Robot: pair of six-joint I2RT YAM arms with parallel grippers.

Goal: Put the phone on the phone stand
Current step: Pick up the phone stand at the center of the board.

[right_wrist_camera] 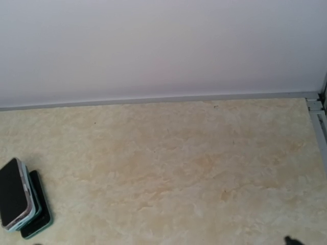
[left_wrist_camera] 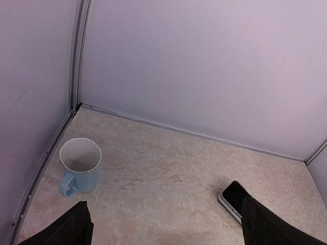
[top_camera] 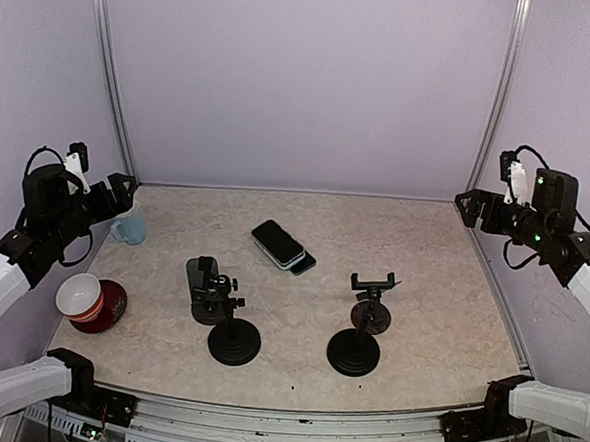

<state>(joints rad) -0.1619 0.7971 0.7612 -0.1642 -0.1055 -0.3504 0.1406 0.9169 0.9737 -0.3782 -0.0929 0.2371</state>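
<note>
Awaiting pickup: upper phone (top_camera: 277,241), lying on lower phone (top_camera: 303,264); pinch long edges, lift straight, seat in empty stand (top_camera: 373,283). Both jaws spread, unladen.

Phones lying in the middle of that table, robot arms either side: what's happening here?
Nothing is being handled yet. Two phones lie stacked in the middle, a black-screened phone in a pale case atop a dark teal phone. Nearer the front stand two black round-based phone stands; the right stand has an empty clamp, the left stand carries something dark. The left end effector and right end effector hover open at the sides, holding nothing.
</note>
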